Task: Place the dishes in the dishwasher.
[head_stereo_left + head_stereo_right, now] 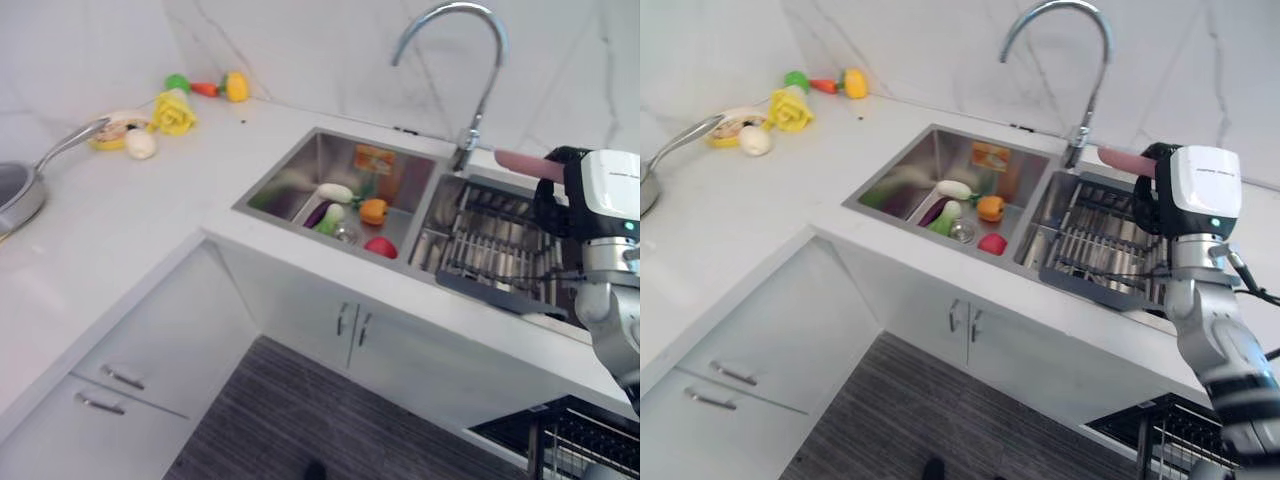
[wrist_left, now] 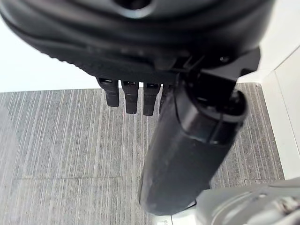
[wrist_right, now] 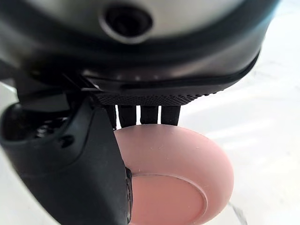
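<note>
Our right hand [image 3: 79, 154] has its thumb and fingers pinched on a round pink plastic plate [image 3: 178, 173], held edge-on above the dark wire drying rack [image 1: 1100, 240] in the right basin of the steel sink [image 1: 940, 160]. Toy vegetables [image 1: 960, 205] lie in the left basin. Our left hand [image 2: 187, 140] hangs over the grey striped floor [image 2: 65, 150], fingers relaxed and holding nothing. The dishwasher's wire basket [image 1: 590, 440] stands open below the white surface [image 1: 140, 210].
</note>
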